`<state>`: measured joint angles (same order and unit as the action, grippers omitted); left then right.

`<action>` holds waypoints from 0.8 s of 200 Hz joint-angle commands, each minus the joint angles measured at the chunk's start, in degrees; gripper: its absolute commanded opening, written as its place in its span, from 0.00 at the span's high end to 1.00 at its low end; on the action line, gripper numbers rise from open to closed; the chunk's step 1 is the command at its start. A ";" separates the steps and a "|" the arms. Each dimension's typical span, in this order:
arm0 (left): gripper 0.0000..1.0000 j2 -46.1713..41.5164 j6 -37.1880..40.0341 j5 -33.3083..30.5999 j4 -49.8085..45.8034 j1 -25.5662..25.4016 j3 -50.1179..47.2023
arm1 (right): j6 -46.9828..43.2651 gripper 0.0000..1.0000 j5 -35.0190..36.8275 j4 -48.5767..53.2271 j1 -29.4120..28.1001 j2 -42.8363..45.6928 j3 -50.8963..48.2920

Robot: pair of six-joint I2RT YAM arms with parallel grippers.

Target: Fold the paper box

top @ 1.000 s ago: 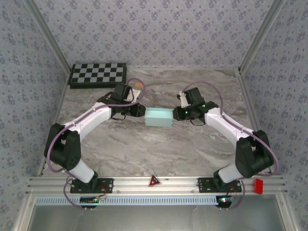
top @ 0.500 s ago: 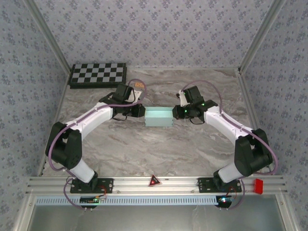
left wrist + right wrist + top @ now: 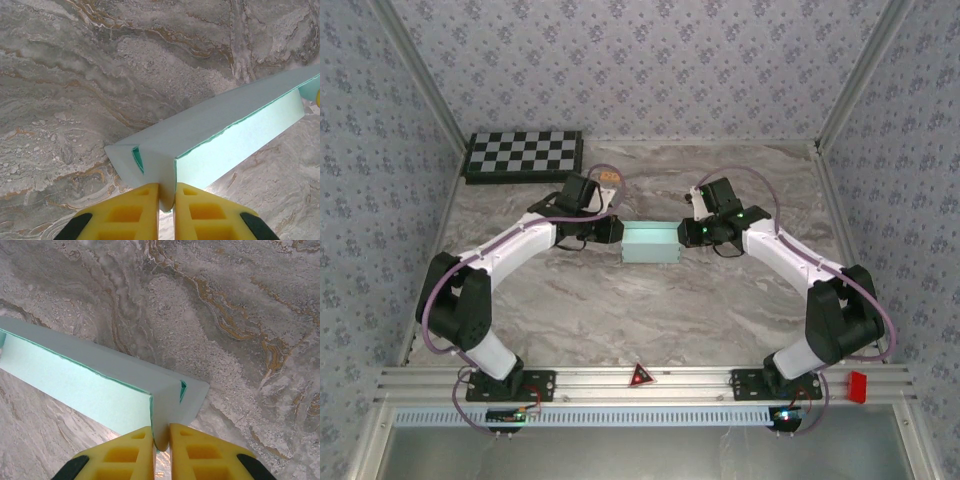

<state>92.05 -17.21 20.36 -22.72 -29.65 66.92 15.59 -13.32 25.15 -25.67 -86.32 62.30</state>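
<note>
The left hand (image 3: 167, 192) has closed on the paper box (image 3: 240, 132); the right hand (image 3: 161, 434) pinches its other end.

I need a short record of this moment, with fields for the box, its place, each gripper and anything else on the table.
box: paper box, pale blue, partly folded
place: middle of the marble table
left gripper: shut on the box's left end
right gripper: shut on the box's right end
also there: checkerboard, far left corner
</note>
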 commanded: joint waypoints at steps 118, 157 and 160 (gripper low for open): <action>0.84 1.03 -0.56 1.13 -0.09 -0.83 -0.56 | 0.22 0.83 -3.60 2.62 -0.53 -2.56 3.66; 0.83 1.11 -0.46 0.83 -0.19 -0.89 -0.52 | 0.18 0.83 -4.37 3.33 -0.57 -2.96 4.38; 0.83 1.12 -0.50 0.82 -0.22 -0.92 -0.49 | 0.14 0.83 -4.39 3.34 -0.53 -2.93 4.40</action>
<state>92.42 -17.47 20.23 -22.72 -29.71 66.92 15.62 -15.29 26.89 -25.65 -88.42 64.62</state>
